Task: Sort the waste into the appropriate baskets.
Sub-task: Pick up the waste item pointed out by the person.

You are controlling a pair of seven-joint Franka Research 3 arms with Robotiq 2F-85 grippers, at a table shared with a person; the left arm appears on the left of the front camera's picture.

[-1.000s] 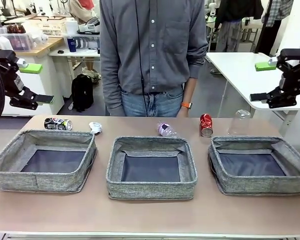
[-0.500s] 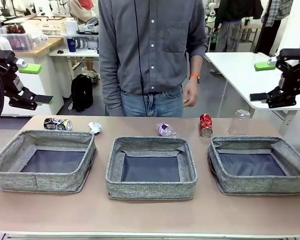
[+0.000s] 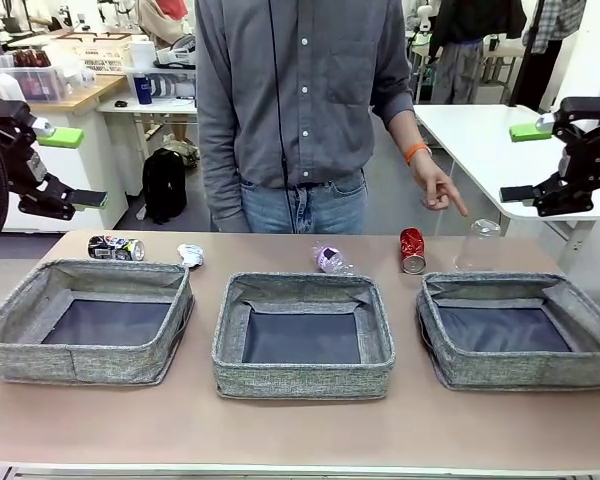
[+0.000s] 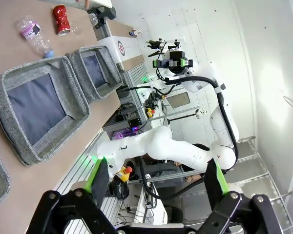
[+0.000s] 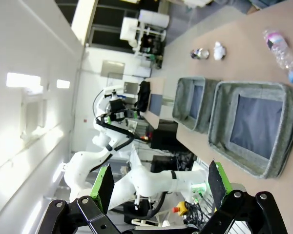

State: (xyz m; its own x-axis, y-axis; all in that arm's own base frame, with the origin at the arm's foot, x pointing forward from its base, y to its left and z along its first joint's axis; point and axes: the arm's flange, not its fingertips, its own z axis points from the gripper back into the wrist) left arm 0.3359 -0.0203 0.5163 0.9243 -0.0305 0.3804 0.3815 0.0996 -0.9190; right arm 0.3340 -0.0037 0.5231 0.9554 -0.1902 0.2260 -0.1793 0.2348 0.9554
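Note:
Three grey fabric baskets stand in a row: left (image 3: pixel 80 362), middle (image 3: pixel 302 380) and right (image 3: pixel 525 370), all with bare dark bases. Behind them the waste lies on the table: a dark printed can (image 3: pixel 116 247), a white paper wad (image 3: pixel 190 255), a pink-labelled crushed bottle (image 3: pixel 332 260), a red can (image 3: pixel 412 250) and a clear bottle (image 3: pixel 478 245). The person's hand (image 3: pixel 440 190) points down just above the clear bottle. My left gripper (image 3: pixel 75 167) hangs open, high at the far left. At the far right my right gripper (image 3: pixel 525 162) is also high, open and holding nothing.
The person stands at the far side behind the middle basket. In the left wrist view, my open gripper (image 4: pixel 157 178) points level toward the other arm, with the middle basket (image 4: pixel 39 112) and the red can (image 4: pixel 61 19) off to the upper left. In the right wrist view, the pink-labelled bottle (image 5: pixel 281 53) lies beyond the middle basket (image 5: pixel 219 126).
The person's hand has risen from their side and swung out to the right, now pointing at the clear bottle. Both arms stay still.

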